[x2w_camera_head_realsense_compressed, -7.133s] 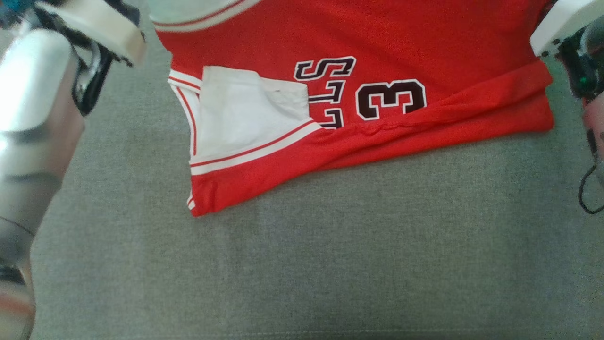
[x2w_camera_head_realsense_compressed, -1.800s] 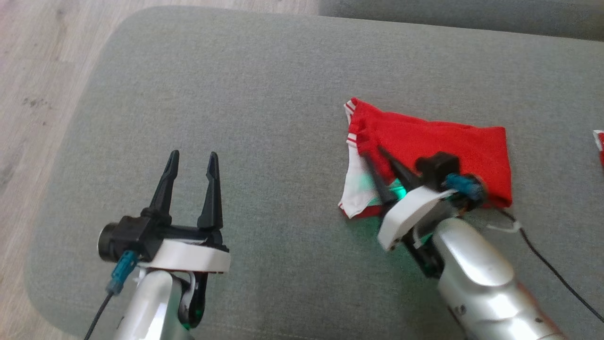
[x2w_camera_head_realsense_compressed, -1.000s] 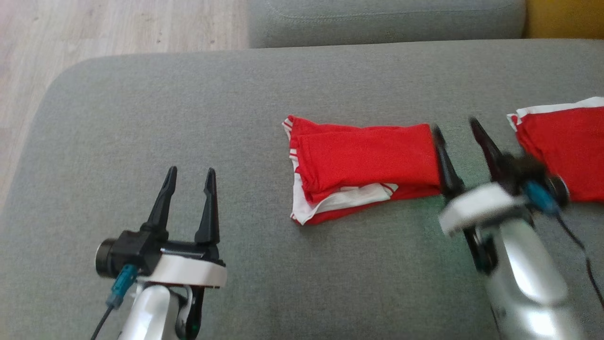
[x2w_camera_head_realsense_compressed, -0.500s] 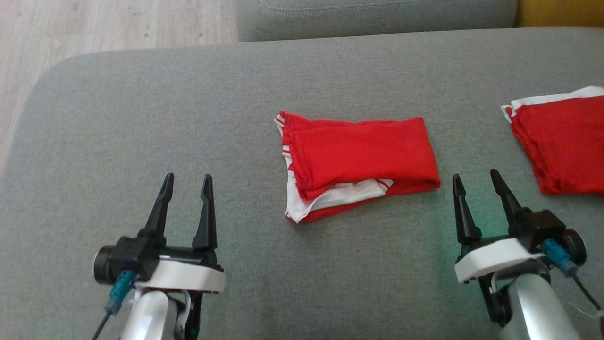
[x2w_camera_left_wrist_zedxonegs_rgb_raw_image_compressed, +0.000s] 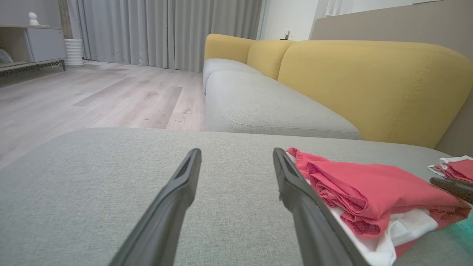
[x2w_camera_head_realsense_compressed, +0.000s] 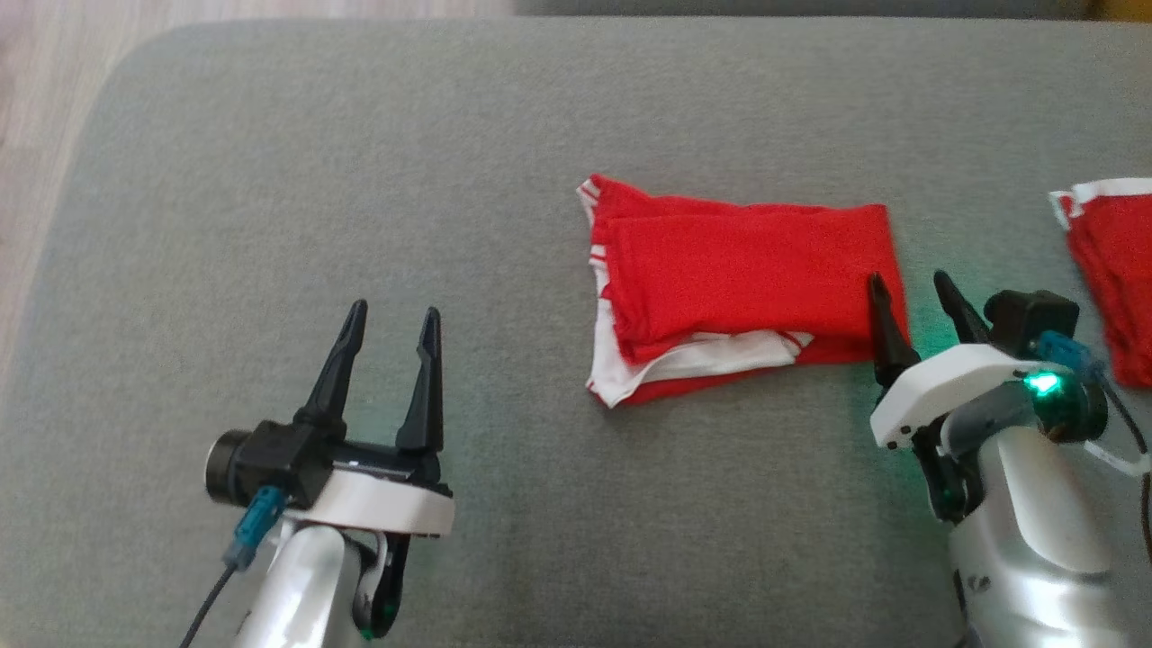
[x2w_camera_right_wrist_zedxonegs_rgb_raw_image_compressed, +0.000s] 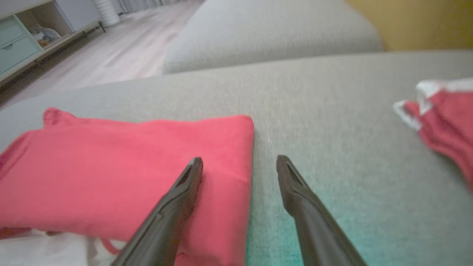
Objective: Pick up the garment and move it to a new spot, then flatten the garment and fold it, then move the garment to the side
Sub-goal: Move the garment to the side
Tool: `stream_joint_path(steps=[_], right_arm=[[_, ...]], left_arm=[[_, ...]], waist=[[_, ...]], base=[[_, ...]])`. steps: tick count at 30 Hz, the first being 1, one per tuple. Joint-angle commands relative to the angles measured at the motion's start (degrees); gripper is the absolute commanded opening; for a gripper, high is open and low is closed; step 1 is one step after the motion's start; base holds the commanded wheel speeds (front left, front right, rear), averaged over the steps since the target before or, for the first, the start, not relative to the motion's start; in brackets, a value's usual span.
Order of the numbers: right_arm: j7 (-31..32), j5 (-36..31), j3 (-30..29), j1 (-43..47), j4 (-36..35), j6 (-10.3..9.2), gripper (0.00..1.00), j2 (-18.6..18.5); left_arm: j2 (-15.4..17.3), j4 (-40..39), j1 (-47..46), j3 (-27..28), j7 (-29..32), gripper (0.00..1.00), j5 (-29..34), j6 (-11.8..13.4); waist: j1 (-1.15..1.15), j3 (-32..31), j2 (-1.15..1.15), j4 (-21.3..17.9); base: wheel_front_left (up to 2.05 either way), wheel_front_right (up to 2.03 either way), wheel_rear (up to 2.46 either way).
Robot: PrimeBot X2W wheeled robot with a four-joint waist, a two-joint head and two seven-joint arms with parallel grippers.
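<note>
The garment, red with white trim, lies folded into a rectangle on the grey sofa cushion. My right gripper is open at the garment's right end. In the right wrist view the right gripper has one finger over the red cloth and the other over bare cushion; I cannot tell if it touches. My left gripper stands open and empty, well left of the garment. In the left wrist view the left gripper has the garment to its right.
A second red and white garment lies at the cushion's right edge, also seen as red cloth beyond my right fingers. Wooden floor runs past the cushion's rounded left edge. A yellow sofa back and another grey seat stand behind.
The head camera has shifted. My right gripper, which had drawn back from the garment, has come forward so that its fingers straddle the garment's right end. The left gripper has kept its place.
</note>
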Motion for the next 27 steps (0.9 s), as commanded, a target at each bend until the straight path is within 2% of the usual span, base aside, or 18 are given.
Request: stream_joint_path(steps=[1,8,9,10,20,23,25,27], right_arm=[[0.81,1.30,0.64,-2.28,-0.12,-0.05,1.00,-0.08],[5.18,3.45,2.61,-5.13,8.40,-0.05,1.00,-0.08],[5.43,3.58,3.19,-5.32,9.11,-0.05,0.60,-0.08],[5.45,3.28,3.87,-5.49,9.63,-0.05,0.00,-0.08],[-2.01,-3.00,9.69,-6.43,9.09,-0.05,0.00,-0.45],[-3.16,-4.89,11.59,-6.30,7.38,-0.05,0.00,-1.68],[-2.89,-6.10,14.48,-6.59,4.92,-0.05,0.00,-4.06],[-2.45,-6.44,15.48,-6.80,4.03,-0.05,0.00,-5.35]], left_arm=[[0.23,-1.48,-2.28,1.35,-0.29,1.00,-0.29,0.35],[0.23,-1.57,-3.84,0.53,-0.29,1.00,-1.00,0.59],[0.23,-1.55,-3.95,0.51,-0.29,1.00,-0.99,0.63],[0.23,-1.50,-4.01,0.53,-0.29,1.00,-0.95,0.68],[0.23,-1.42,-2.28,1.33,-0.29,1.00,-0.40,0.56],[0.23,-1.55,-1.74,1.28,-0.29,1.00,-0.23,0.43],[0.23,-1.88,-1.08,1.55,-0.29,1.00,-0.08,0.46],[0.23,-2.01,-0.94,1.63,-0.29,1.00,-0.06,0.43]], waist=[[-0.01,1.44,0.00,1.48],[-0.01,3.11,0.00,3.49],[-0.01,3.14,0.00,3.56],[-0.01,3.10,0.00,3.57],[-0.01,-1.41,0.00,-0.89],[-0.01,-2.75,0.00,-3.09],[-0.01,-3.41,0.00,-5.81],[-0.01,-3.36,0.00,-6.62]], base=[[0.00,0.00,0.00],[0.00,0.00,0.00],[0.00,0.00,0.00],[0.00,0.00,0.00],[0.00,0.00,0.00],[0.00,0.00,0.00],[0.00,0.00,0.00],[0.00,0.00,0.00]])
